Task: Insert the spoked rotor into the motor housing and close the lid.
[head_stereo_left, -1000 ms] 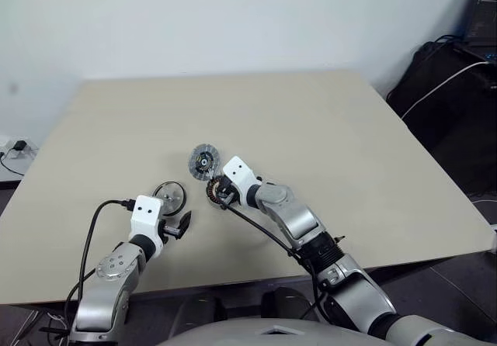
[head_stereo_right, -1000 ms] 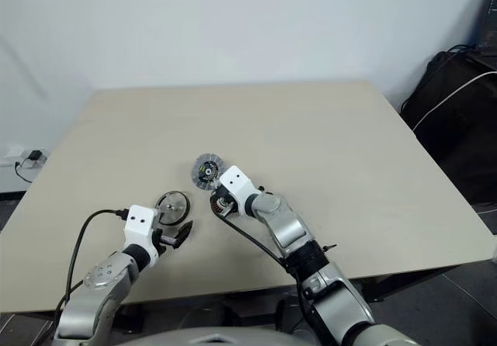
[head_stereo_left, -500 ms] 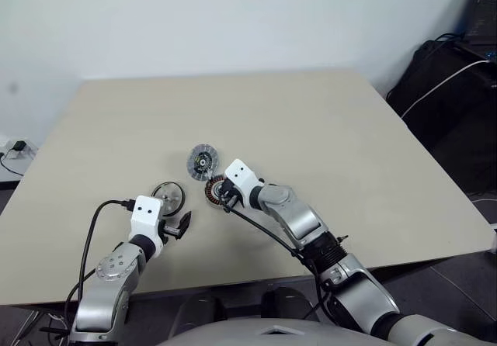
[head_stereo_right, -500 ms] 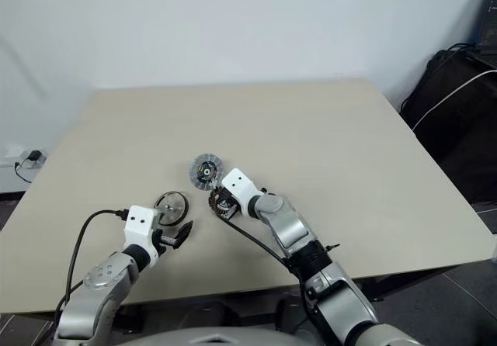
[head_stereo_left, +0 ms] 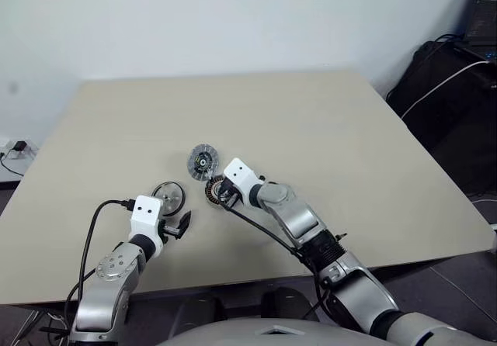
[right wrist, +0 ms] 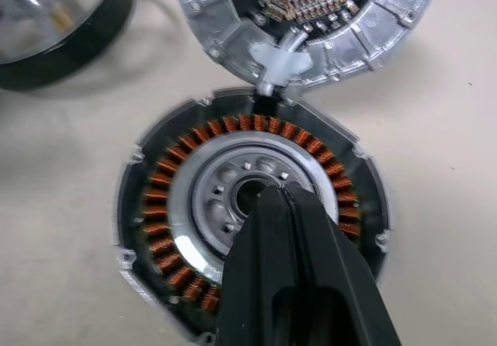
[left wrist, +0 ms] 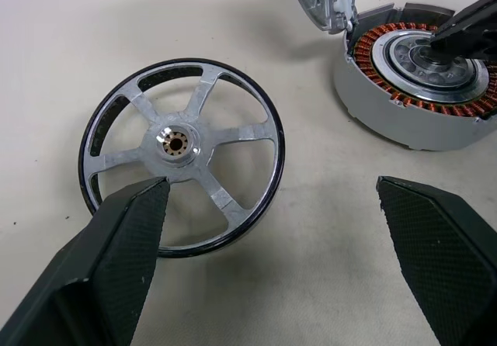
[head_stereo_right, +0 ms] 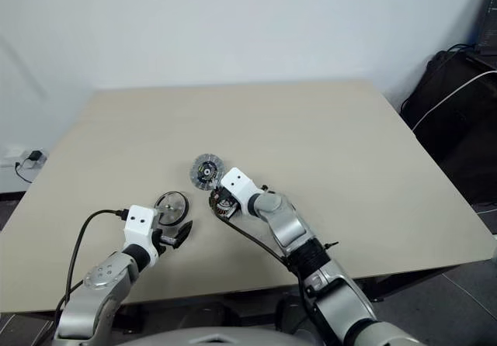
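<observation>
A broad beige bench (head_stereo_left: 326, 129) carries three motor parts grouped near its front-left area; the motor housing (right wrist: 252, 245), a grey disc ringed with copper-brown windings around a silver centre, lies flat just right of the spoked rotor (left wrist: 184, 153), which lies flat and apart from it, its dark rim and silver spokes facing up; the lid (head_stereo_left: 203, 161), a silver-grey disc with a dark centre, sits at the housing's far edge, joined to it at a small grey tab and tilted up from it; the right gripper (right wrist: 286, 198) is clenched, its two black fingers pressed together with their tips at the central hole of the housing, grasping nothing; the left gripper (left wrist: 268, 206) hangs released, spread wide just short of the rotor, one finger (left wrist: 132, 222) overlapping the near rim in the left wrist view.
</observation>
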Controlling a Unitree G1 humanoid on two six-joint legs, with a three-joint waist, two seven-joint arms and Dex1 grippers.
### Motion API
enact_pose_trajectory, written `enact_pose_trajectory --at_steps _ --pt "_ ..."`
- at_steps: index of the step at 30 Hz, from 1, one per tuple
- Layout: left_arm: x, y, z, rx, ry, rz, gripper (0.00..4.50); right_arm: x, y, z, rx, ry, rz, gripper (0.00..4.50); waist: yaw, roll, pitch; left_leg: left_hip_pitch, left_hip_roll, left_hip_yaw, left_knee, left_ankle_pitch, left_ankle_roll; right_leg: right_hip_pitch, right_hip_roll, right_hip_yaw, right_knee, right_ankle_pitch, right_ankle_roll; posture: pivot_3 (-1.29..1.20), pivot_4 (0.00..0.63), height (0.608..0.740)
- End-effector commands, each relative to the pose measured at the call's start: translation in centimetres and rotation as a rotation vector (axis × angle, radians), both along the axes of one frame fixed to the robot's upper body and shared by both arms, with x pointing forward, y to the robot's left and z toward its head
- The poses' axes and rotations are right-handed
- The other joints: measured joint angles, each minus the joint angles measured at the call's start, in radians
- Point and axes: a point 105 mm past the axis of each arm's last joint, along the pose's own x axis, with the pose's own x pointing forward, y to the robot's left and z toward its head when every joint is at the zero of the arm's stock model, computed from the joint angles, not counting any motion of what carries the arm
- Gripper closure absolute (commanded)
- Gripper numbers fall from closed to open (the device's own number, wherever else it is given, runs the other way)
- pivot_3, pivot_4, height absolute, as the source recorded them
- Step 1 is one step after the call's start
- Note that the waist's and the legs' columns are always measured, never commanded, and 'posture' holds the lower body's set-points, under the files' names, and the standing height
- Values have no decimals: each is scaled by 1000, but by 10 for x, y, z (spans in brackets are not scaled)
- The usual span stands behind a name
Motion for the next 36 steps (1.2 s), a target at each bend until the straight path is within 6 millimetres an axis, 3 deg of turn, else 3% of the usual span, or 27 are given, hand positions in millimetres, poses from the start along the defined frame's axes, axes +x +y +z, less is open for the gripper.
enact_pose_trajectory --at_steps 1,7,16,22,24,29,36 --pt "6 0 13 2 -57 -1 0 6 4 9 -2 -42 7 4483 0 0 0 0 0 0 0 0 0 0 0 0 0 0 0 0 0 740" --pt "6 0 13 3 -58 0 0 4 7 12 24 -48 18 4483 0 0 0 0 0 0 0 0 0 0 0 0 0 0 0 0 0 740" --pt "9 5 19 -20 -109 46 0 -8 10 60 229 -188 76 4483 0 0 0 0 0 0 0 0 -1 1 1 0 0 0 0 0 0 740" --pt "21 27 27 -150 -175 260 0 -16 -17 60 195 -208 31 4483 9 -3 -1 1 0 -1 0 0 0 0 0 0 -1 0 0 0 0 740" --pt "23 31 20 -197 -140 308 0 -18 -26 58 189 -201 9 4483 11 -4 -1 1 0 -1 1 0 0 0 0 0 -1 0 0 0 0 740" --pt "31 23 -4 -297 9 289 0 -25 -40 55 173 -189 -18 4483 12 -6 0 1 0 -1 1 0 0 2 1 -1 0 0 1 0 0 740" --pt "47 15 -9 -349 61 289 0 -27 -49 56 176 -187 -68 4483 12 -10 -1 0 0 -1 2 0 0 3 1 -1 0 0 1 0 0 740"
